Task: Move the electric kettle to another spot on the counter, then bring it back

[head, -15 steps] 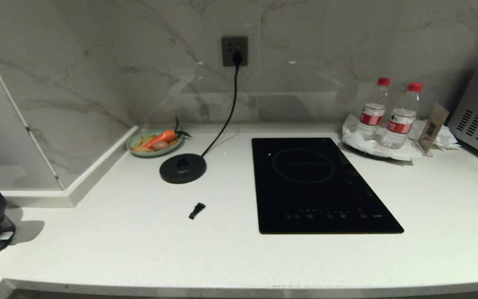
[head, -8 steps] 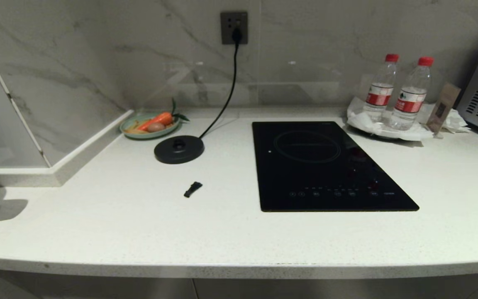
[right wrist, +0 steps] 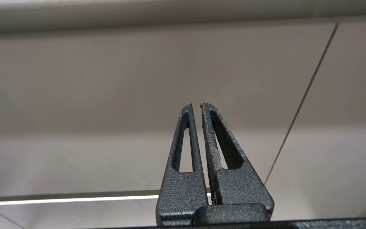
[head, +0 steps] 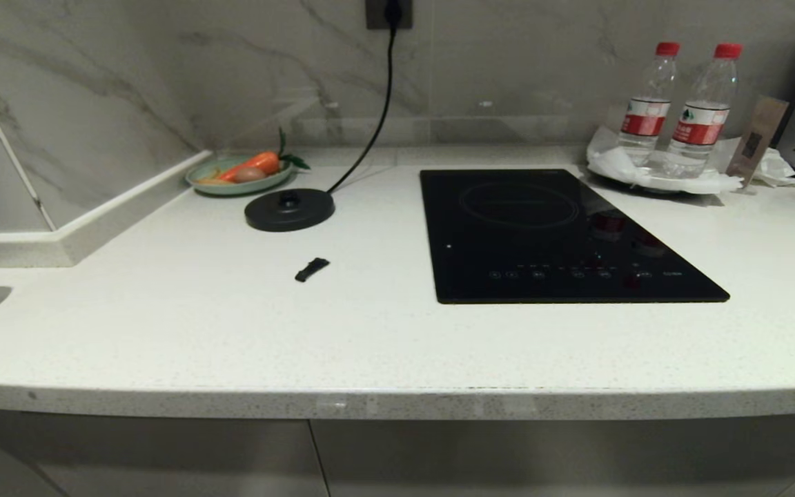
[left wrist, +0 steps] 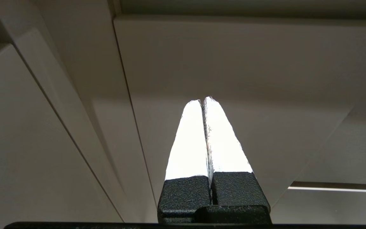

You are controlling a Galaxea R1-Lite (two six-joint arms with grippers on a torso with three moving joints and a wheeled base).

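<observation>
The electric kettle is out of view; only a shadow falls on the counter's far left end. The counter [head: 232,331] is white speckled stone with a rounded front edge. On it sits a flat black round base [head: 290,210], corded to the wall socket, with nothing on it. Neither arm shows in the head view. My left gripper [left wrist: 202,100] is shut and empty, pointing at pale cabinet fronts below the counter. My right gripper [right wrist: 196,104] is also shut and empty, facing the same kind of panels.
A black glass cooktop [head: 549,235] lies right of centre. A small black piece [head: 312,268] lies in front of the base. A green plate with a carrot [head: 239,174] sits in the back corner. Two water bottles [head: 673,103] stand on a white tray at the back right.
The whole head view has shifted: the camera sank, so the counter's front edge and cabinet doors now show. The dark object at the left edge has left the picture. Nothing on the counter moved.
</observation>
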